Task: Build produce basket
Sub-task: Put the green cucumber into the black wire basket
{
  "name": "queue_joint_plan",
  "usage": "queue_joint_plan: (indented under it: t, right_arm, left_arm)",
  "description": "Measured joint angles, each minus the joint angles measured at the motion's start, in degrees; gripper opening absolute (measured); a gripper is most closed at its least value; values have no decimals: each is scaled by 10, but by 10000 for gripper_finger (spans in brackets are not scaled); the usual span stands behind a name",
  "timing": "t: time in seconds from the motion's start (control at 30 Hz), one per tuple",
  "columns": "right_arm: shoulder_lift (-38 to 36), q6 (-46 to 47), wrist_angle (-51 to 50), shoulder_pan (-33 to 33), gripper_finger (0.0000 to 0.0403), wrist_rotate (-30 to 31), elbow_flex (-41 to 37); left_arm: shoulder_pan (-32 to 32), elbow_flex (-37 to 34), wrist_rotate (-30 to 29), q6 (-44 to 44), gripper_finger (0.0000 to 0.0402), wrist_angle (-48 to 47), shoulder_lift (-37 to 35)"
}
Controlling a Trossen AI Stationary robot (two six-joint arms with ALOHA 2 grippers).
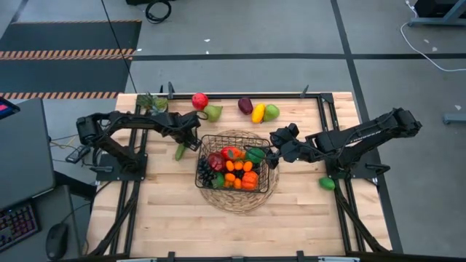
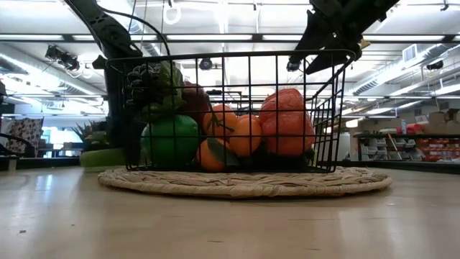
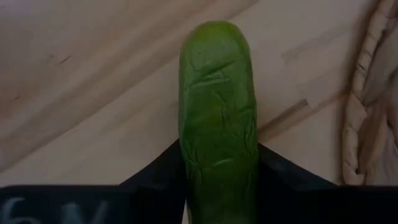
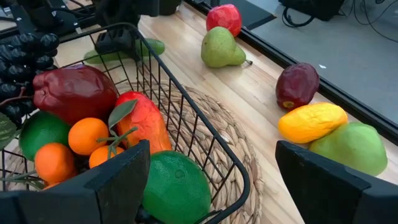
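The black wire basket (image 1: 271, 175) stands on a round woven mat (image 1: 237, 200) mid-table, holding oranges, a red mango, a dark red apple, green fruits and dark grapes. My left gripper (image 1: 188, 143) is just left of the basket, shut on a green cucumber (image 3: 217, 118) low at the table. My right gripper (image 4: 211, 180) is open over the basket's right rim (image 4: 214, 149), one finger above the fruit inside and one outside; I see no touch. In the low view it shows above the rim (image 2: 325, 44). My left gripper pinches the cucumber's two long sides (image 3: 186, 168) between its two fingers, about at mid-length as the left wrist view shows. The fingers come almost straight down and close across it. The cucumber lies level, on or just above the table.
Along the far edge lie a red apple (image 1: 199, 100), a green pear (image 1: 212, 112), a purple plum (image 1: 245, 105), a yellow lemon (image 1: 258, 113) and another green fruit (image 1: 271, 112). A small potted plant (image 1: 153, 103) stands far left; a green fruit (image 1: 327, 183) lies at the right.
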Motion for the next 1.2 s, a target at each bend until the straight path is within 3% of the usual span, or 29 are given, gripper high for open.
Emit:
queue_joint_plan:
  t: [0.23, 0.6, 0.8, 1.07, 1.2]
  right_arm:
    - [0, -13, 4, 0, 349, 3, 0]
    - [0, -13, 4, -1, 349, 4, 0]
    - [0, -13, 4, -2, 349, 4, 0]
    - [-5, -20, -44, 3, 349, 3, 0]
    - [-26, 8, -70, 3, 349, 26, 0]
  left_arm:
    - [0, 29, -3, 40, 138, -34, -64]
    - [-38, 163, -54, 82, 141, -50, -158]
    - [-117, 238, -66, 106, 141, -24, -160]
    - [-245, 242, -69, 168, 146, 108, -151]
    - [-294, 242, -100, 200, 144, 159, -128]
